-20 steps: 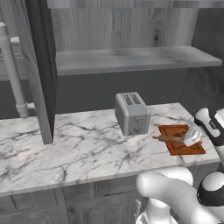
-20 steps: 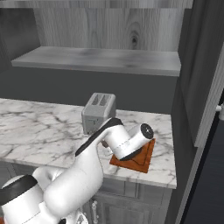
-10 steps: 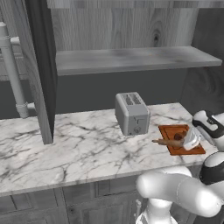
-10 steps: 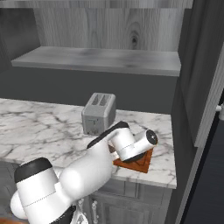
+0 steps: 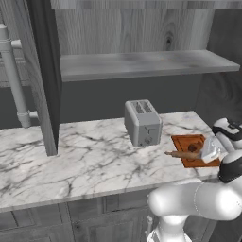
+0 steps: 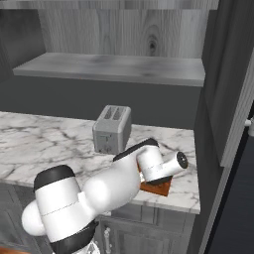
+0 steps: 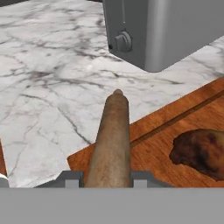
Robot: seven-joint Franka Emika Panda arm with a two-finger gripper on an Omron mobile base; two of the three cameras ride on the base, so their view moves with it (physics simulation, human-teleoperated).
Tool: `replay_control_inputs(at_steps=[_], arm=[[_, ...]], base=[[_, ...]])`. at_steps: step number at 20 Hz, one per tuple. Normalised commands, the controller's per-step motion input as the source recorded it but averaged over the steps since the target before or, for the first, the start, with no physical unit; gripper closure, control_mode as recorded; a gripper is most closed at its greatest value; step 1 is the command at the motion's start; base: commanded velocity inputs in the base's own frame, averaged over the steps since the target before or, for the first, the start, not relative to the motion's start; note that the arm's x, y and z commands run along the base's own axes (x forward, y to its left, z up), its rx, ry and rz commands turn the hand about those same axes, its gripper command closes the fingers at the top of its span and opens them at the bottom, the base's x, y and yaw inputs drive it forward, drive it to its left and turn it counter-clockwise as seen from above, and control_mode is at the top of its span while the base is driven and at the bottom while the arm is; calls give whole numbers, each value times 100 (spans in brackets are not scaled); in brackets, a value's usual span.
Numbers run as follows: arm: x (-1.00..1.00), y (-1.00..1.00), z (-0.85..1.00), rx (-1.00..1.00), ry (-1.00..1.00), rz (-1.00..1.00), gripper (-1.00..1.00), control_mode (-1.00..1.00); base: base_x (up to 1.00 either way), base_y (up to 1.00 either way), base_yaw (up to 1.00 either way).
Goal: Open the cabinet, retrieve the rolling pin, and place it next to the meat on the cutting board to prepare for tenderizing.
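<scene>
Rolling pin (image 7: pixel 111 140), pinched in the gripper (image 7: pixel 105 178), has sunk lower over the cutting board (image 7: pixel 153 148), at seven o'clock of the meat (image 7: pixel 199 151); release looks near.

Showing: 1 rolling pin (image 7: pixel 111 140), 1 meat lump (image 7: pixel 199 151), 1 cutting board (image 5: pixel 186 142), 1 toaster (image 5: pixel 142 122), 1 cabinet (image 5: pixel 142 38) with 1 shelf (image 5: pixel 142 65), 2 open doors (image 5: pixel 40 71), several bar handles (image 5: pixel 13 78), 1 marble counter (image 5: pixel 85 156).
</scene>
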Motion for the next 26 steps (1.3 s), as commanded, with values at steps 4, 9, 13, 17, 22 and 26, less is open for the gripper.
replay_control_inputs(at_steps=[4,9,13,17,22,26], arm=[[14,-18,-13,2,0,6,100,-100],[10,-16,-20,1,0,6,100,-100],[12,-5,-27,0,0,5,-100,-100],[5,1,-12,0,0,3,-100,-100],[0,16,2,0,0,0,-100,-100],[0,25,20,0,0,0,-100,-100]], base=[[0,0,0],[0,0,0],[0,0,0],[0,0,0],[0,0,0],[0,0,0]])
